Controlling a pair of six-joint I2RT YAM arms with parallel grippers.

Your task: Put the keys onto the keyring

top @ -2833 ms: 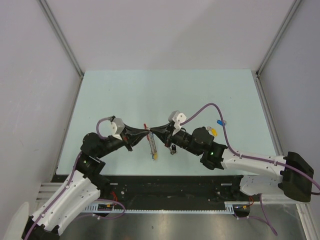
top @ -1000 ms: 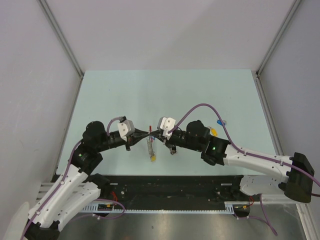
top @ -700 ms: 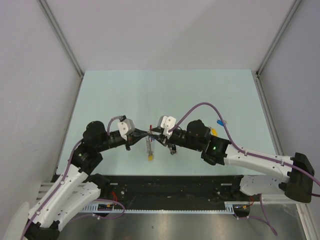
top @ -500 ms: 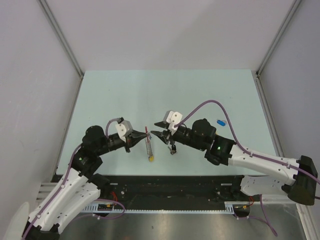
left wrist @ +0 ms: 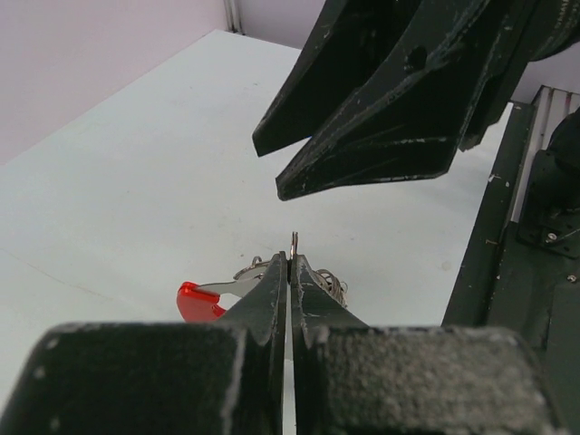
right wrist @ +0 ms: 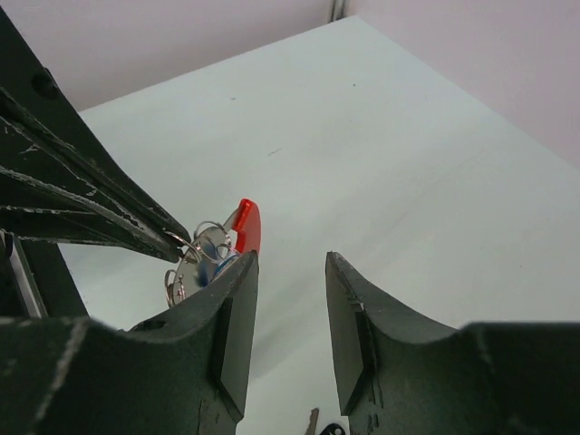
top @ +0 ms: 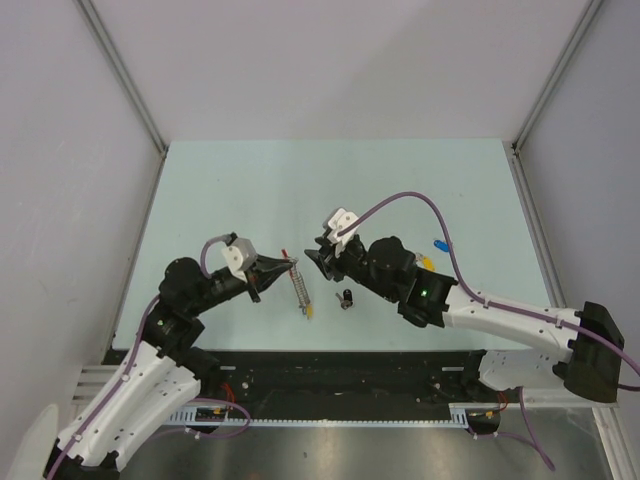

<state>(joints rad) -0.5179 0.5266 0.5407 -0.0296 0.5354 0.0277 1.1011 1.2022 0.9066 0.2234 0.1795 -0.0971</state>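
Note:
My left gripper [top: 290, 266] is shut on the thin wire of the keyring [top: 298, 285] and holds it above the table. In the left wrist view the wire pokes up between the closed tips [left wrist: 292, 258], and the ring's red section [left wrist: 199, 302] sticks out to the left. My right gripper [top: 315, 257] is open just right of the ring, with nothing between its fingers [right wrist: 290, 258]. The keyring [right wrist: 204, 254] hangs beside its left finger. A black-tagged key [top: 345, 298] lies on the table below the right gripper. A blue-tagged key [top: 438, 245] lies further right.
A yellow tag [top: 309, 311] dangles at the keyring's lower end. Another small yellow piece [top: 426, 263] lies by the right forearm. The pale green table [top: 250, 190] has grey walls on three sides. The black rail [top: 330, 365] runs along its near edge.
My right gripper has opened, let go of the keyring and drawn back a little to the right. The left gripper stays shut on the ring, which now hangs from it alone.

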